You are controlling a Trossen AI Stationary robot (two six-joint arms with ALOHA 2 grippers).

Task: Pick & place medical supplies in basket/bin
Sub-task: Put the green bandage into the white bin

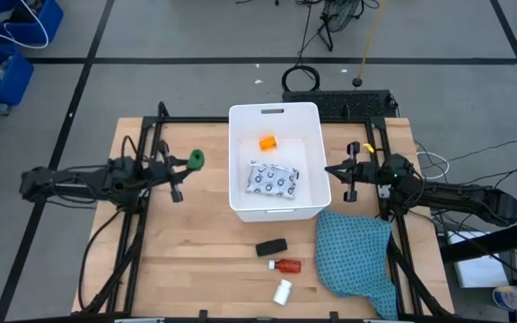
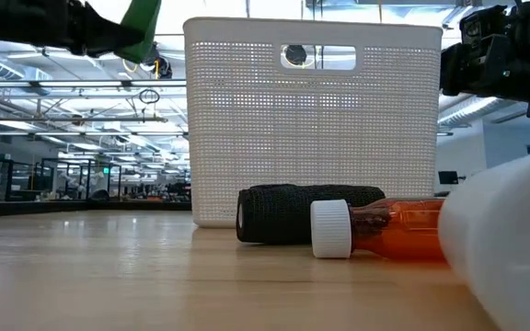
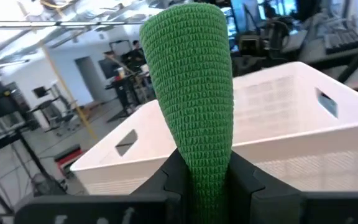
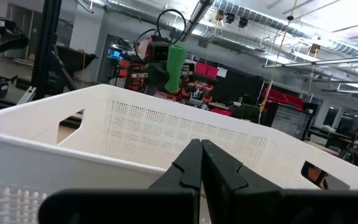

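Pale wood table [image 1: 196, 260], grey floor around; the low view shows a ceiling-lit hall. My left gripper [image 1: 185, 161] pinches the green oblong [image 1: 196, 159] beside the white tub [image 1: 274, 112] — right gripper [image 1: 337, 170] pressed together opposite. Only overhead shows the orange vial [image 1: 267, 142] and dotted packet [image 1: 272, 180] inside.

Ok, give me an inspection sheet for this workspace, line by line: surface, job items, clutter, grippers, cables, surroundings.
Surface: wooden table, bare in places.
Job's things: white tub holds the orange vial and dotted packet. Black oblong piece, red bottle and white bottle lie on the table in front of the tub.
Clutter: teal cloth at the tub's front right corner.
Grippers: left gripper shut on the green oblong, left of the tub; right gripper shut, empty, at the tub's right wall.
Cables: black cable coil on the floor behind the table.
Surroundings: blue bins on the floor; people far off in the left wrist view.
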